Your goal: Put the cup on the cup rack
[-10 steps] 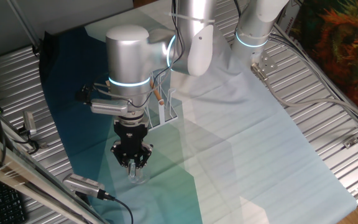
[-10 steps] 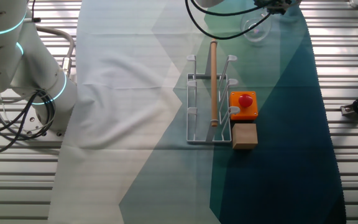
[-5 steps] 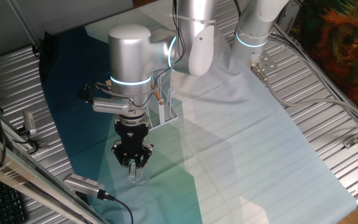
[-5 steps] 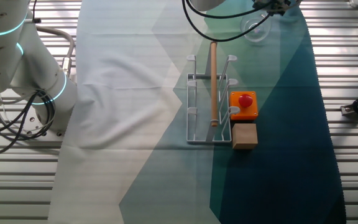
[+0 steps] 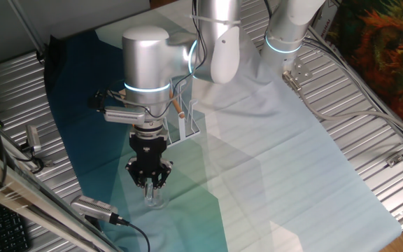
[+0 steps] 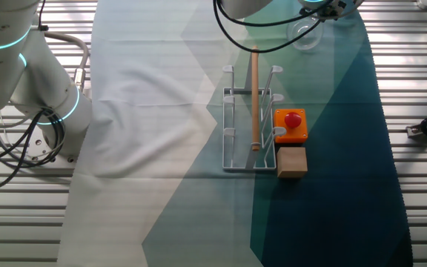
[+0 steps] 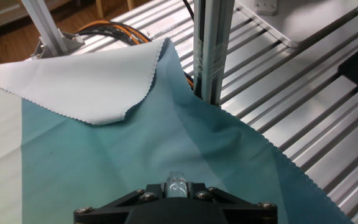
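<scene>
my two-finger gripper points down at a slant over the small clear glass mug, which stands on the teal cloth near the table's front edge. my fingers appear narrowed onto its rim; the hand view shows a sliver of glass pinched between the dark finger mounts, so i judge the mug held, though the contact itself is partly hidden (the glass is hard to read against the cloth). i cannot tell whether its base is off the cloth.

the white rack of thin upright pegs stands well apart from the mug, toward the arm's base, with a wooden rod lying along it, and an orange box with a red button and a small brown block just beside its end.

judgement on the step in hand: lift vertically and slowly, since a rim pinch on smooth glass may slip or let the mug swing. carry high enough to clear the peg tops, keep wide of the orange box, then choose a free peg away from the rod.
</scene>
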Action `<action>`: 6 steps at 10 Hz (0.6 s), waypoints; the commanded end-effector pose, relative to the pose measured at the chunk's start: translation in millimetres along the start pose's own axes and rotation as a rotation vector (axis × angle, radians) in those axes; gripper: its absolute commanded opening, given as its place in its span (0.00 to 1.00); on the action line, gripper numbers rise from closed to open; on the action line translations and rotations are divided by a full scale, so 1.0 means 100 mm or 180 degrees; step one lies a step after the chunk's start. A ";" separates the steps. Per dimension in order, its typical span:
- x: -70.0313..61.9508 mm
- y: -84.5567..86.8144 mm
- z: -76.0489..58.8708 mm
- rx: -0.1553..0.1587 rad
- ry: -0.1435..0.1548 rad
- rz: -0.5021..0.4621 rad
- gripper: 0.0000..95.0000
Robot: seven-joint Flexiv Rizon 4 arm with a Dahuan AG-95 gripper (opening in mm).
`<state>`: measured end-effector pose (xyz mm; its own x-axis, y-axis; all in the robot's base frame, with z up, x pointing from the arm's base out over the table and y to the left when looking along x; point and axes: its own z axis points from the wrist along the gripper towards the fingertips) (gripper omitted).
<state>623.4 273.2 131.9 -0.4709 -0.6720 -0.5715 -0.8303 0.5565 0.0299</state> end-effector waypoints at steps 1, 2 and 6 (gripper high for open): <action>0.00 -0.02 0.01 0.0028 -0.0002 -0.0006 0.00; 0.00 -0.02 0.01 0.0036 -0.0007 -0.0012 0.00; 0.00 -0.02 0.01 0.0034 -0.0023 -0.0058 0.00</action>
<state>625.9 272.9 130.1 -0.4528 -0.6792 -0.5776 -0.8351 0.5500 0.0078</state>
